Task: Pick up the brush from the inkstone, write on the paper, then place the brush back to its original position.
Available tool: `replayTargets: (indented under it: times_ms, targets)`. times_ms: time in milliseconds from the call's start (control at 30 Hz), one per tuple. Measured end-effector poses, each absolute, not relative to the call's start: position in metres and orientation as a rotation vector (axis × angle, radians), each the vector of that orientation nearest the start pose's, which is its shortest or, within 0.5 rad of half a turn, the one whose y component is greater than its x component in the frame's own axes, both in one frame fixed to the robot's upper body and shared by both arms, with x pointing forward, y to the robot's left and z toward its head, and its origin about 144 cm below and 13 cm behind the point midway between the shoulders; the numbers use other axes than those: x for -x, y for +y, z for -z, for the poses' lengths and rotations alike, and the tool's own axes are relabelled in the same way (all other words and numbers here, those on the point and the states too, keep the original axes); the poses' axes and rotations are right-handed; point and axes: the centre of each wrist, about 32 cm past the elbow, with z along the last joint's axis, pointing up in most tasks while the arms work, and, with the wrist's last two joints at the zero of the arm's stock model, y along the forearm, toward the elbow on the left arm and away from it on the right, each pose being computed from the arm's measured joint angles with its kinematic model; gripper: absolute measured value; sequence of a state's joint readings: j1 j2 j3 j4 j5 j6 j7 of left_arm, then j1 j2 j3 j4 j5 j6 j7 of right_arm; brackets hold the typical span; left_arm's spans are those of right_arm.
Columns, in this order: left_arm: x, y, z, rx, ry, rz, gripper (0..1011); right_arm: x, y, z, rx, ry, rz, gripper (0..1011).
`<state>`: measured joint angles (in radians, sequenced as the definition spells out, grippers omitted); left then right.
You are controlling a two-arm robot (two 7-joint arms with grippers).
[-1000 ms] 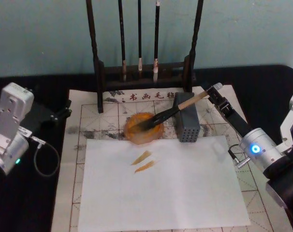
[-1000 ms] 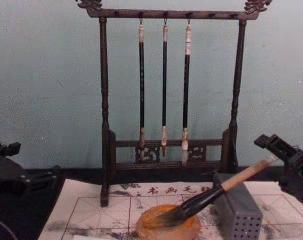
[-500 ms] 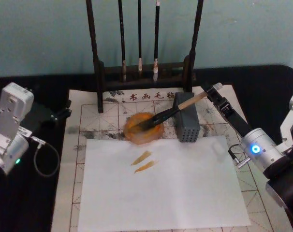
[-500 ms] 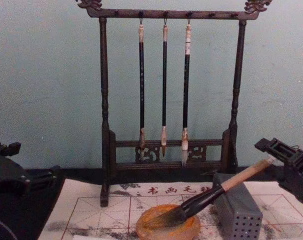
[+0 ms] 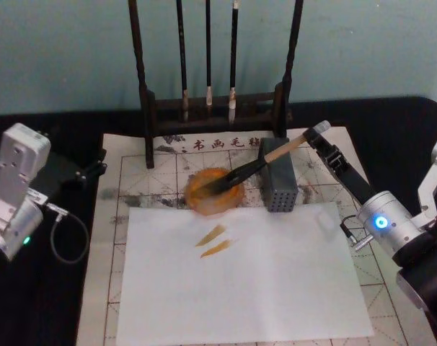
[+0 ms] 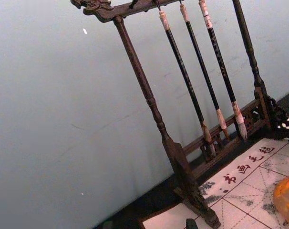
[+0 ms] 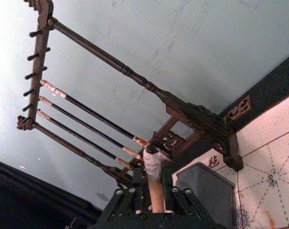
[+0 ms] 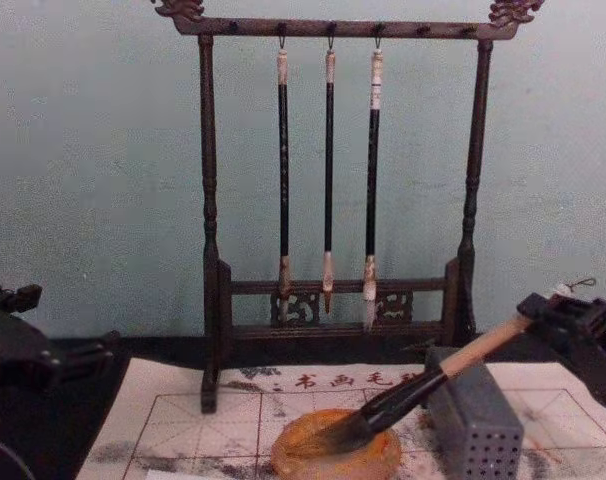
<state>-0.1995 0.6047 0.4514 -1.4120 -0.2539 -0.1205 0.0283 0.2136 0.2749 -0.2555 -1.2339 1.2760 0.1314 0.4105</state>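
The brush (image 5: 240, 173) lies slanted, its dark tip in the round orange inkstone (image 5: 204, 200) and its wooden handle propped on a grey block (image 5: 280, 189). My right gripper (image 5: 314, 133) is at the handle's far end. In the right wrist view the handle (image 7: 156, 193) runs between the fingers (image 7: 179, 200), which look slightly apart from it, but the gripper is closing. From the chest, that gripper (image 8: 551, 315) covers the handle near its far end. The red-grid paper (image 5: 161, 169) lies underneath, with a plain white sheet (image 5: 247, 288) on it. My left gripper (image 5: 85, 173) is parked at the left.
A dark wooden rack (image 5: 215, 108) with three thin hanging brushes stands behind the inkstone. The white sheet carries two short orange strokes (image 5: 213, 241). A black cloth (image 5: 391, 130) covers the table around the paper.
My right gripper has started closing on the handle, and still straddles its end. The brush, inkstone and left arm have not moved.
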Motion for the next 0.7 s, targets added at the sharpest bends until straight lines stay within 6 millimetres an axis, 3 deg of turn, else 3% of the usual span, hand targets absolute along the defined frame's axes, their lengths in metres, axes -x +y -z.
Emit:
replayTargets:
  times_ms: [167,700]
  targets:
    - [-0.4886,0.3097,-1.1398,-0.304,-0.285,-1.248,1001,-0.5081,-0.261,-1.103,-0.612,0.846,0.952,172]
    - [-0.4886,0.3097,-1.1398,-0.304,-0.285,-1.248,1001,-0.5081,-0.261,-1.103,-0.613,0.846,0.952,165]
